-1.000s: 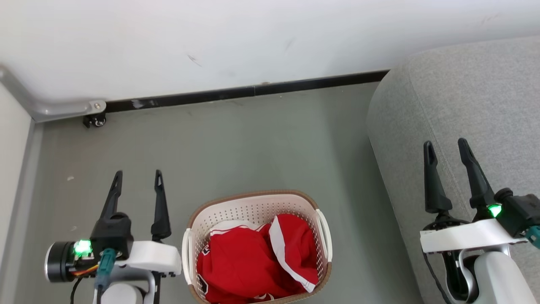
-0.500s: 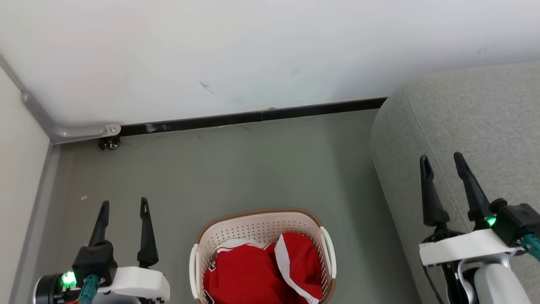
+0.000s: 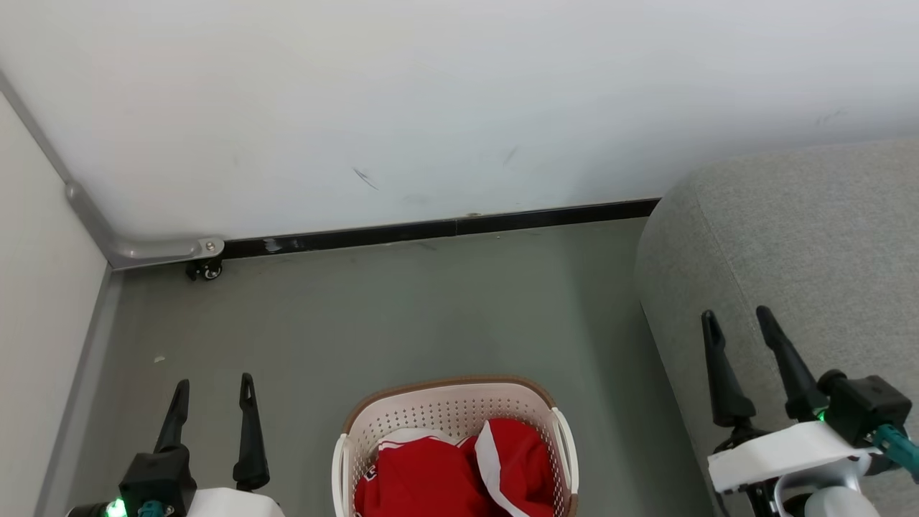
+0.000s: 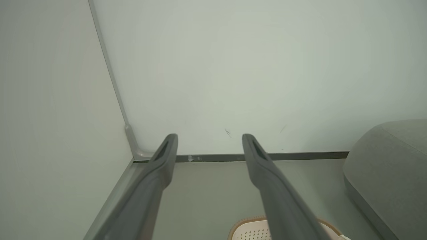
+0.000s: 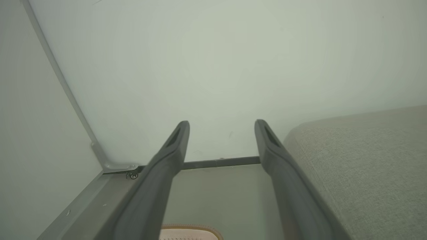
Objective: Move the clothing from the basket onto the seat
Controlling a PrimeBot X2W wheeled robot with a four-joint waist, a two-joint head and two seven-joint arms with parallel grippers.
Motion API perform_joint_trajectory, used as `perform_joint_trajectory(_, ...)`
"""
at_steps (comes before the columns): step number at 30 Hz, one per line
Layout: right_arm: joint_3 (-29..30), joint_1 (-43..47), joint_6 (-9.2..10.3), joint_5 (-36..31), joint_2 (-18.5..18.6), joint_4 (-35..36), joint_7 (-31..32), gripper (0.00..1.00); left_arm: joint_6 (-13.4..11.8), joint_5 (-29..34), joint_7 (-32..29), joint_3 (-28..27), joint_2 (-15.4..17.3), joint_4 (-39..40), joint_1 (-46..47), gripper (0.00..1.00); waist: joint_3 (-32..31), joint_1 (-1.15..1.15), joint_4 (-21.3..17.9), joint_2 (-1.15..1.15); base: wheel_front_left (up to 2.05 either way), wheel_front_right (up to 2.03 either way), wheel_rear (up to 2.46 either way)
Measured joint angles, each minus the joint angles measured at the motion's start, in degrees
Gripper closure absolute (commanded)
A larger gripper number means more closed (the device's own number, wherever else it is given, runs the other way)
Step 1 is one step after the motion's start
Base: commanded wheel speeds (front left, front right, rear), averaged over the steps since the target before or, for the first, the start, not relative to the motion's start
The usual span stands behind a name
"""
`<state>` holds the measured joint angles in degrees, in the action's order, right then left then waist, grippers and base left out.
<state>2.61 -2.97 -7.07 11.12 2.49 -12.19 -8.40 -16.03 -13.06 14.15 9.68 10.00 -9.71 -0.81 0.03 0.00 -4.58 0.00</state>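
Both of your end effectors are spread wide and hold nothing. The left end effector (image 3: pixel 215 382) hangs over the floor (image 3: pixel 402 301) just left of the basket (image 3: pixel 445 383), and the right end effector (image 3: pixel 736 313) hangs over the rounded edge of the seat (image 3: pixel 790 237). The clothing (image 3: pixel 431 481) lies heaped in the basket, which stands on the floor between your arms, well apart from the floor's far edge along the wall and near the seat's flank.

Watch your sightline first: the head view cuts off the basket's near half, and each wrist view catches only a sliver of rim. Reach in like that and a finger may land on the brown rim or snag the perforated wall, tipping or shoving a basket that looks light. The two red pieces overlap, so a pinch on one could drag the other up and spill it onto the floor short of the seat. A shallow pinch on loose fabric may also slip mid-carry
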Motion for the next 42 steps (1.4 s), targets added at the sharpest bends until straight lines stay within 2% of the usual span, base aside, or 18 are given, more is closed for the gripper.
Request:
perform_joint_trajectory(19, -3.0, 2.1, 0.0, 1.7, 0.0, 2.4, 5.5, 0.0, 1.1, -1.2, -0.1, 0.5, -0.6, 1.2, -1.6, 0.0, -0.8, 0.0, 0.0, 0.0, 0.0, 0.0, 0.0)
perform_joint_trajectory(42, -2.8, 3.6, 0.0, 2.5, 0.0, 4.6, 8.7, 0.0, 1.4, -1.4, -0.1, 0.4, 0.2, 1.4, -1.6, 0.0, 0.4, 0.0, -0.1, 0.0, 0.0, 0.0, 0.0)
